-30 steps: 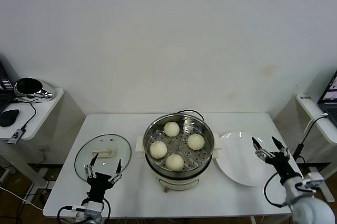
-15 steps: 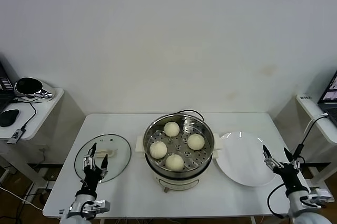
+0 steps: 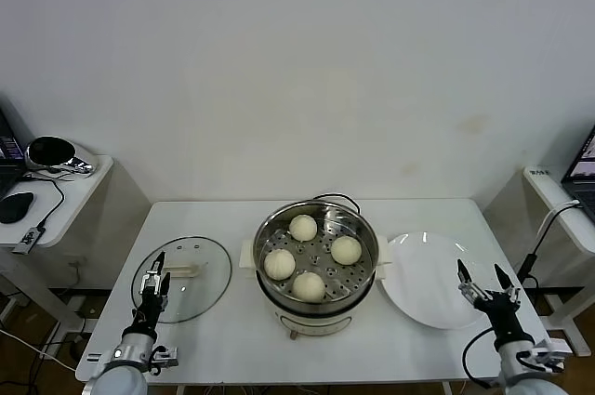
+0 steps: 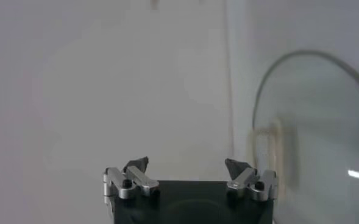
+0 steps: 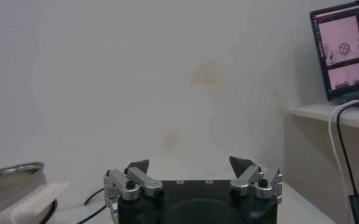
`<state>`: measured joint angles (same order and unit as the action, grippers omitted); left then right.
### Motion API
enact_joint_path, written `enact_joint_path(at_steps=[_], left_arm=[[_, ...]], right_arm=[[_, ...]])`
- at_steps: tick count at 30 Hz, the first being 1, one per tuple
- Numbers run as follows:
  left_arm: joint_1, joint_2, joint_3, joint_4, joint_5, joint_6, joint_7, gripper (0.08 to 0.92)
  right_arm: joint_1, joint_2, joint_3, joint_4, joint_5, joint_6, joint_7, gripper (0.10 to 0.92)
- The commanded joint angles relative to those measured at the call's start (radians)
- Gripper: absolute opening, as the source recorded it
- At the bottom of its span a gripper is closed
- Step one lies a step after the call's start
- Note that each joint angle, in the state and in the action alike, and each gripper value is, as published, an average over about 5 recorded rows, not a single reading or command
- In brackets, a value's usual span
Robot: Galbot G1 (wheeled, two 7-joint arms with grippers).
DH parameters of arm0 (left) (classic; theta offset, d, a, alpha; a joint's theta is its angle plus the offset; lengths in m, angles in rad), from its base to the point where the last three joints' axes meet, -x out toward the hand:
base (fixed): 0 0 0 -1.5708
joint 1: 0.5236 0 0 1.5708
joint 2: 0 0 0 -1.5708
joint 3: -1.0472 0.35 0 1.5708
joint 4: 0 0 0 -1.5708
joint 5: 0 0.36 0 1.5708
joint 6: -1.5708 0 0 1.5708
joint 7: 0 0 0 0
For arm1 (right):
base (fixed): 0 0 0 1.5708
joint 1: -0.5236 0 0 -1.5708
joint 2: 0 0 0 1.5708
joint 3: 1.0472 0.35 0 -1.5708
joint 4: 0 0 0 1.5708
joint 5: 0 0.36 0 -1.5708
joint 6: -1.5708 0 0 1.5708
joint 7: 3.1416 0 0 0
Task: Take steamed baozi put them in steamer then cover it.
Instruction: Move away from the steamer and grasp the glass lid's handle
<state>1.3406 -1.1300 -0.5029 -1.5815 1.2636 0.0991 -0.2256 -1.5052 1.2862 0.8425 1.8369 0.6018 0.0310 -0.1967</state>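
Bystanders around the white table (image 3: 232, 339)

A white plate (image 3: 423, 279) lies on the table's right part, and a black cable (image 3: 337, 198) curls at the far edge. Left of the table, a side shelf (image 3: 65, 195) carries a shiny bowl (image 3: 54, 154), a black mouse (image 3: 14, 207) and a lead. At the far right, another shelf (image 3: 558, 204) holds an open laptop (image 5: 344, 52) with a lit screen.
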Motion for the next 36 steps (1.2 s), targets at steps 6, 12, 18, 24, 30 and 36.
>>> enact_joint_path(at_steps=[6, 12, 18, 24, 30, 36], left_arm=[[-0.079, 0.033, 0.043, 0.127, 0.028, 0.032, 0.007, 0.823], [-0.103, 0.031, 0.069, 0.142, 0.022, 0.034, 0.013, 0.823], [-0.134, 0.031, 0.094, 0.145, 0.014, 0.043, 0.037, 0.823], [-0.151, 0.023, 0.11, 0.158, 0.001, 0.051, 0.052, 0.823], [-0.17, 0.018, 0.116, 0.169, -0.014, 0.06, 0.057, 0.823], [-0.194, 0.0, 0.124, 0.177, -0.041, 0.084, 0.055, 0.823]], right_arm=[[0.015, 0.024, -0.026, -0.019, -0.038, 0.02, 0.001, 0.823], [0.011, 0.028, -0.028, -0.025, -0.05, 0.032, 0.001, 0.823], [0.007, 0.034, -0.029, -0.032, -0.064, 0.042, 0.001, 0.823], [0.005, 0.036, -0.029, -0.035, -0.07, 0.048, 0.001, 0.823], [0.003, 0.039, -0.029, -0.036, -0.074, 0.05, 0.001, 0.823], [0.002, 0.045, -0.032, -0.041, -0.084, 0.055, 0.002, 0.823]])
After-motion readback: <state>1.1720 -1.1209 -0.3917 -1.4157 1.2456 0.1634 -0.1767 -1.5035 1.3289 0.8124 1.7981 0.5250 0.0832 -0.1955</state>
